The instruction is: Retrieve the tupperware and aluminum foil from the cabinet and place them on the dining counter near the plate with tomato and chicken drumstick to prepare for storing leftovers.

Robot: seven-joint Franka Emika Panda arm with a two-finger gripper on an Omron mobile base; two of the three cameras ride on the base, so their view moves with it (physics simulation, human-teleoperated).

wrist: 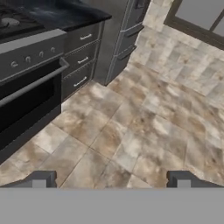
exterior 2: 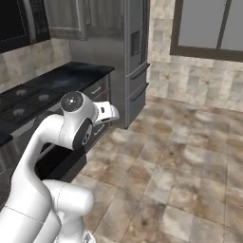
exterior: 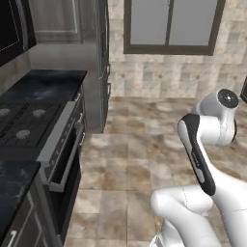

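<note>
Tiled floor, stone wall, window, black stove, steel fridge.

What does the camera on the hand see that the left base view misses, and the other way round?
Hand view's extras: the jaws' two dark fingertips, set wide apart. Left base view's extras: the robot's white arm and a black microwave above the stove. Shared by both: the stove, the black counter, the oven door, the tiled floor and the window.
</note>
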